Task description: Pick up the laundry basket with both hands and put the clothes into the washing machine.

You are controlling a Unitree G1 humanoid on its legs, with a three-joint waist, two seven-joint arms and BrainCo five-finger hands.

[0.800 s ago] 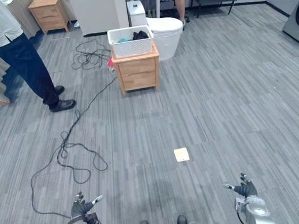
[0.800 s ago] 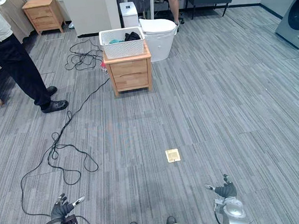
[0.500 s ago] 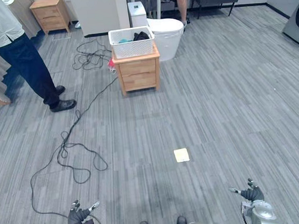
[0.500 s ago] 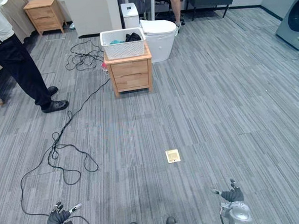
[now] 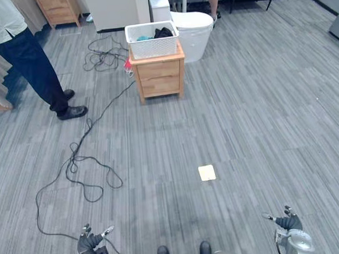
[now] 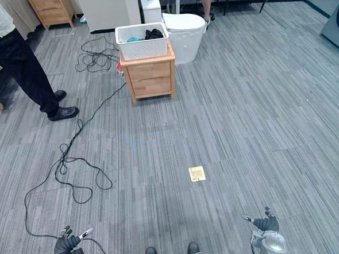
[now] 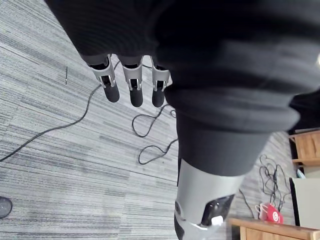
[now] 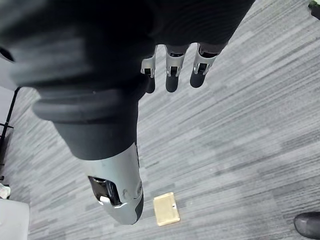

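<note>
The white laundry basket [image 5: 152,40] holds dark and teal clothes and stands on a small wooden nightstand [image 5: 159,76] far ahead, left of centre. A corner of the grey washing machine [image 6: 337,26] shows at the far right edge. My left hand [image 5: 90,242] hangs low at the bottom left and my right hand [image 5: 287,223] low at the bottom right, both far from the basket. In the wrist views the left fingers [image 7: 131,90] and right fingers [image 8: 171,75] hang straight over the grey floor, holding nothing.
A person in dark trousers [image 5: 30,60] stands at the left. A white toilet [image 5: 195,24] sits just right of the nightstand. A second nightstand [image 5: 58,7] is at the back left. A small yellow plate [image 5: 207,172] lies in the floor ahead.
The camera has shifted, so the whole scene sits slightly differently. Both hands have stayed at about the same height near the bottom edge. Nothing was taken hold of.
</note>
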